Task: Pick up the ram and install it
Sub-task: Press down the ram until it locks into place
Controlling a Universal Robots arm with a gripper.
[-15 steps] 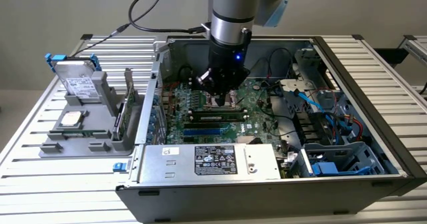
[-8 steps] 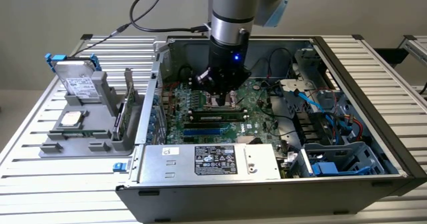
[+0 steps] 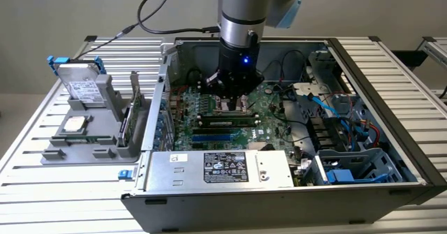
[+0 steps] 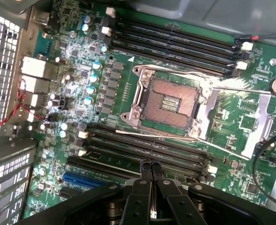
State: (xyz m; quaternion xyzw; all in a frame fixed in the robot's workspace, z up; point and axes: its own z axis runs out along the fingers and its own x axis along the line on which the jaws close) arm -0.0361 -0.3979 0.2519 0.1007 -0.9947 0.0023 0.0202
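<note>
With its fingers pressed together, the tool [image 4: 150,165] hovers just above the ram [image 3: 225,122] in its motherboard slot [image 4: 147,152].

A robotics lab or test bench; an open computer case [image 3: 293,140] lies on a slatted aluminium table [image 3: 42,192]; at nine o'clock a grey fixture tray [image 3: 84,140] holds parts; plain grey wall behind.

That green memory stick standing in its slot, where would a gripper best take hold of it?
Probably pinch the ram by its flat faces along the top edge, from straight above: it stands thin on edge, neighbouring slots close alongside.
</note>
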